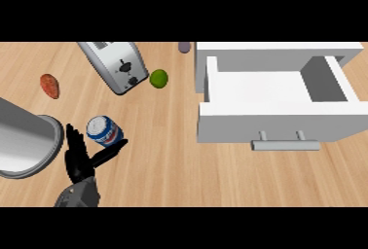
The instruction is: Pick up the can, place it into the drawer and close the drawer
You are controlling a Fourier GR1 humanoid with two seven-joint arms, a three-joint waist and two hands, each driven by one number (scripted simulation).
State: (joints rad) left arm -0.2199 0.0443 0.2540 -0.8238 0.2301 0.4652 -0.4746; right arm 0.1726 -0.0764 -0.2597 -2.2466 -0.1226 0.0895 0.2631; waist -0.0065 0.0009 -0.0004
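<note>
Table (165, 165): wood surface carrying all items. Drawer (277, 90): pulled fully open at right, interior bare, handle toward the robot, ready to receive. Steel pot (25, 141): upright at left edge. Toaster (115, 65): at rear. Left robot hand (82, 160): released, fingers spread either side of the can (105, 131), apparently positioned for grasping. Can stands on the table, well apart from drawer. Right robot hand: absent.
</note>
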